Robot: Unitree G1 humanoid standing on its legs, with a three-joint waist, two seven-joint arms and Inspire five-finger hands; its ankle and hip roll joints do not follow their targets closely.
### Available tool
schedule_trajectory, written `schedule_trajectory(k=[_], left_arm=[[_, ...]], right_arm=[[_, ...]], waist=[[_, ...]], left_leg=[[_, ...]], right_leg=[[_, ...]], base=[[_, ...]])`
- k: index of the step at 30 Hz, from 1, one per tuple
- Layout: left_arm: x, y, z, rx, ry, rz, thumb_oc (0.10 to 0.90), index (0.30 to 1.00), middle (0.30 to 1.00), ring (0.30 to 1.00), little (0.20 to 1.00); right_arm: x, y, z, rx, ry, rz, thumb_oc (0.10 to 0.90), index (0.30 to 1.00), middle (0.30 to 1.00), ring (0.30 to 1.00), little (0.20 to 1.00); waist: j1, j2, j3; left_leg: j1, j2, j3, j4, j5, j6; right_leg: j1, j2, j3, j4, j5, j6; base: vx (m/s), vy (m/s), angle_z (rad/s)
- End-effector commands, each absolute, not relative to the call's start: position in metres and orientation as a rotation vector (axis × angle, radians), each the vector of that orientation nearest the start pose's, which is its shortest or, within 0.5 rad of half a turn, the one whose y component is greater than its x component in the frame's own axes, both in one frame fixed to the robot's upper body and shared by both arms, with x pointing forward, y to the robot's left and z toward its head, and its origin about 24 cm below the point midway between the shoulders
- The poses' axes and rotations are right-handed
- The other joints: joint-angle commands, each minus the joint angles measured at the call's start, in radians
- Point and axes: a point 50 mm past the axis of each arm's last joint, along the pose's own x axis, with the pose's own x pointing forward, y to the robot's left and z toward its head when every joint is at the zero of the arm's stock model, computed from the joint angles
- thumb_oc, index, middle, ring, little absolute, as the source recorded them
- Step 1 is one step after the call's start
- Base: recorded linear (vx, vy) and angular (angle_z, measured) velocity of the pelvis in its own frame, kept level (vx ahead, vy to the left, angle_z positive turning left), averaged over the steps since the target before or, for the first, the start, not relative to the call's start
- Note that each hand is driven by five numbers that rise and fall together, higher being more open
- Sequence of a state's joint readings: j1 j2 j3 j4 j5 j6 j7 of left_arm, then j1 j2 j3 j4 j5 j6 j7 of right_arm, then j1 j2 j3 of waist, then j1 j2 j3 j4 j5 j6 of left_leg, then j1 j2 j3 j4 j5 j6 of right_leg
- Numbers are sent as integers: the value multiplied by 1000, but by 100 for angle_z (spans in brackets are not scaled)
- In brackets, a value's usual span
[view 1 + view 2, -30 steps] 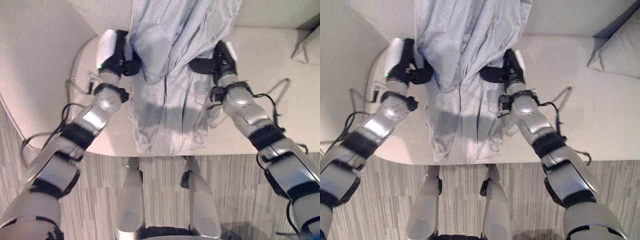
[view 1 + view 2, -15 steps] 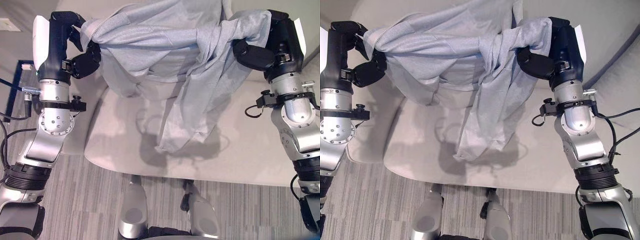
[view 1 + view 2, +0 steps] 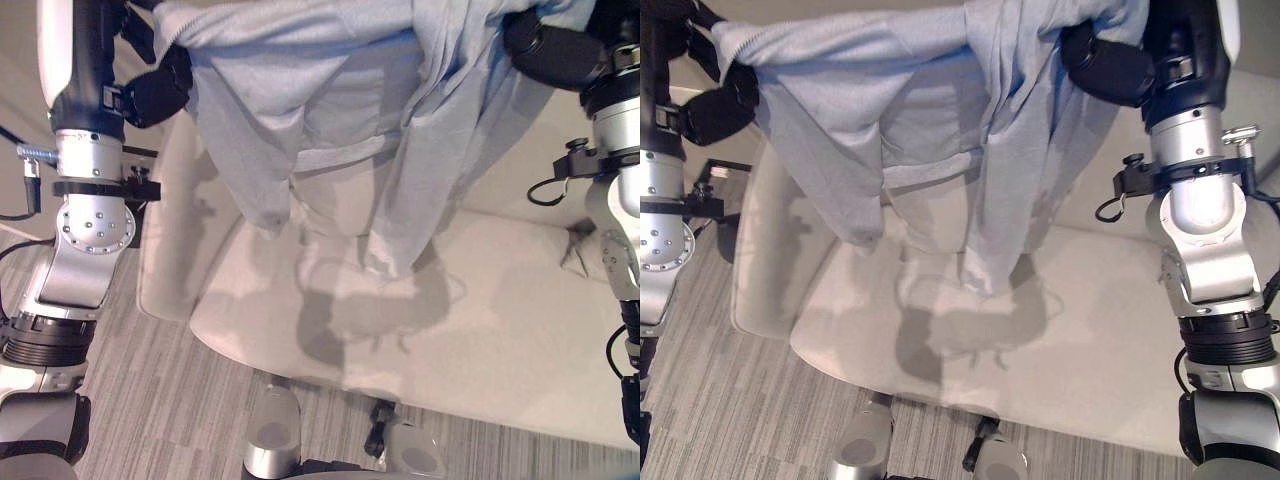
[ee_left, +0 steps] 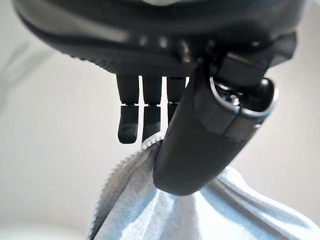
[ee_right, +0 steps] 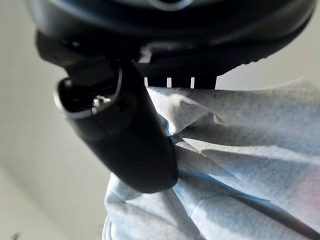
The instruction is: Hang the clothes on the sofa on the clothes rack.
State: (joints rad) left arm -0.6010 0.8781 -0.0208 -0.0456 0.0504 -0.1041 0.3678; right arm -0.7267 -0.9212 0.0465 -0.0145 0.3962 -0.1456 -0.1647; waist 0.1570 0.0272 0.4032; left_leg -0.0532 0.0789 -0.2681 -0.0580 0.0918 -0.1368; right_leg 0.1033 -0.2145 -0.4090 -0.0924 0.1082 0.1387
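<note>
- Right now I have the light grey garment (image 3: 330,110) lifted clear of the cream sofa (image 3: 480,330), stretched between both raised hands.
- On my left wrist camera, the left hand (image 4: 200,135) has its thumb pressed down on the garment's zipper edge, with the fingers (image 4: 129,122) straight behind the cloth, so I read it as a pinch on the fabric.
- From the head cameras, that left hand (image 3: 150,90) sits at the upper left, gripping one top corner of the garment.
- My right hand (image 5: 125,145) shows its thumb clamped over bunched folds of the cloth; the fingers disappear behind the fabric, but the thumb clearly has hold of it.
- Seen from the head, the right hand (image 3: 1120,65) is high on the right side, with cloth draped over and around it.
- Hanging down from the two grips, the garment's lower ends dangle above the seat cushion without touching it, and its shadow falls on the cushion below.
- Under the sofa's front edge I see grey striped carpet (image 3: 170,400).
</note>
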Motion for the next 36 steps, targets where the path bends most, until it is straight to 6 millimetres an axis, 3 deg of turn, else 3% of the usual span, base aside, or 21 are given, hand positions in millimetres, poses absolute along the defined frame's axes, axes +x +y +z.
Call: schedule_trajectory(k=[1,5,6,7,9,10,11,14,17,20,21,22,24,25,26,27,28,30,31,35,36], left_arm=[[291,276,312,865,-876,558,400,300,300,300,300],[289,278,320,892,-896,582,400,300,300,300,300],[288,279,326,913,-911,592,400,300,300,300,300],[288,279,326,912,-913,594,400,300,300,300,300],[290,279,332,909,-915,604,400,300,300,300,300],[290,279,333,907,-916,605,400,300,300,300,300],[288,284,332,896,-911,628,400,300,300,300,300],[284,289,332,899,-915,652,400,300,300,300,300],[280,302,328,873,-891,700,400,300,300,300,300],[281,302,326,856,-891,705,400,300,300,300,300],[282,302,325,846,-889,708,400,300,300,300,300],[282,302,325,832,-896,718,400,300,300,300,300],[281,305,326,827,-897,733,400,300,300,300,300],[278,312,328,839,-893,768,400,300,300,300,300],[277,312,328,839,-894,769,400,300,300,300,300],[274,318,331,854,-892,794,400,300,300,300,300],[274,318,331,854,-892,794,400,300,300,300,300],[270,324,331,861,-888,818,400,300,300,300,300],[267,327,331,862,-889,836,400,300,300,300,300],[265,328,331,878,-890,834,400,300,300,300,300],[267,325,337,881,-901,818,400,300,300,300,300]], right_arm=[[284,-268,347,-403,-1007,-304,400,300,300,300,300],[287,-270,352,-393,-1019,-339,400,300,300,300,300],[291,-265,356,-369,-1026,-317,400,300,300,300,300],[291,-264,357,-369,-1029,-316,400,300,300,300,300],[295,-259,367,-383,-1034,-292,400,300,300,300,300],[295,-259,368,-383,-1036,-292,400,300,300,300,300],[295,-264,372,-382,-1027,-309,400,300,300,300,300],[294,-265,379,-325,-1058,-311,400,300,300,300,300],[291,-256,388,-329,-1102,-285,400,300,300,300,300],[289,-257,391,-339,-1109,-292,400,300,300,300,300],[287,-259,392,-346,-1116,-301,400,300,300,300,300],[283,-258,396,-373,-1135,-306,400,300,300,300,300],[284,-256,398,-366,-1140,-299,400,300,300,300,300],[287,-254,394,-357,-1126,-287,400,300,300,300,300],[287,-254,394,-357,-1126,-286,400,300,300,300,300],[290,-250,391,-359,-1115,-266,400,300,300,300,300],[290,-250,391,-359,-1115,-265,400,300,300,300,300],[292,-249,385,-363,-1100,-260,400,300,300,300,300],[292,-254,378,-368,-1082,-276,400,300,300,300,300],[290,-259,370,-361,-1070,-298,400,300,300,300,300],[288,-268,371,-367,-1054,-332,400,300,300,300,300]], waist=[[33,-79,-355],[55,-82,-352],[58,-88,-339],[57,-87,-337],[67,-94,-335],[68,-92,-334],[94,-120,-337],[122,-147,-331],[132,-147,-331],[120,-140,-322],[114,-140,-315],[99,-142,-300],[102,-139,-300],[103,-148,-295],[101,-147,-294],[90,-155,-290],[88,-154,-290],[67,-155,-294],[43,-148,-305],[29,-130,-324],[11,-90,-349]], left_leg=[[88,-46,34,-29,-177,58],[113,-81,35,-29,-180,81],[120,-112,1,-29,-160,105],[116,-113,1,-29,-154,105],[111,-137,-40,-29,-123,112],[108,-136,-40,-29,-117,112],[107,-163,-69,-29,-101,101],[74,-165,-84,-29,-71,82],[4,-156,-83,-29,-31,54],[-54,-155,-57,-29,-27,45],[-73,-147,-14,-27,-33,40],[-105,-110,107,-20,-34,30],[-104,-89,123,-21,-36,31],[-77,-34,115,-16,-59,22],[-79,-34,114,-16,-54,23],[-41,45,98,1,-67,18],[-43,45,98,1,-62,19],[2,148,115,2,-39,18],[27,239,135,26,7,8],[55,270,85,56,50,-32],[98,232,32,13,-46,-68]], right_leg=[[34,-196,-25,109,49,123],[28,-244,-50,188,48,123],[23,-191,38,323,-30,97],[15,-193,40,331,-29,94],[-9,-34,189,420,-168,70],[-15,-33,190,424,-165,68],[25,54,228,320,-280,5],[91,96,214,119,-253,-28],[95,143,233,7,-200,-35],[80,147,187,5,-207,-40],[79,142,162,5,-211,-40],[70,126,120,5,-201,-34],[62,120,111,5,-189,-29],[56,95,103,5,-174,-22],[55,95,102,5,-169,-22],[43,65,98,5,-156,-19],[42,65,97,5,-152,-19],[30,38,93,5,-144,-11],[28,-5,88,5,-136,5],[41,-34,85,5,-123,24],[57,-74,86,5,-103,58]], base=[[-3,346,42],[-35,225,35],[-86,160,9],[-119,179,31],[-87,51,58],[-78,-18,53],[-60,-41,25],[-98,-161,27],[-216,-118,44],[-144,-27,24],[-275,63,66],[-198,63,104],[-138,125,108],[-94,150,55],[-107,276,55],[-79,172,36],[-87,265,39],[-40,371,2],[-11,428,-15],[40,446,21],[60,637,-44]])
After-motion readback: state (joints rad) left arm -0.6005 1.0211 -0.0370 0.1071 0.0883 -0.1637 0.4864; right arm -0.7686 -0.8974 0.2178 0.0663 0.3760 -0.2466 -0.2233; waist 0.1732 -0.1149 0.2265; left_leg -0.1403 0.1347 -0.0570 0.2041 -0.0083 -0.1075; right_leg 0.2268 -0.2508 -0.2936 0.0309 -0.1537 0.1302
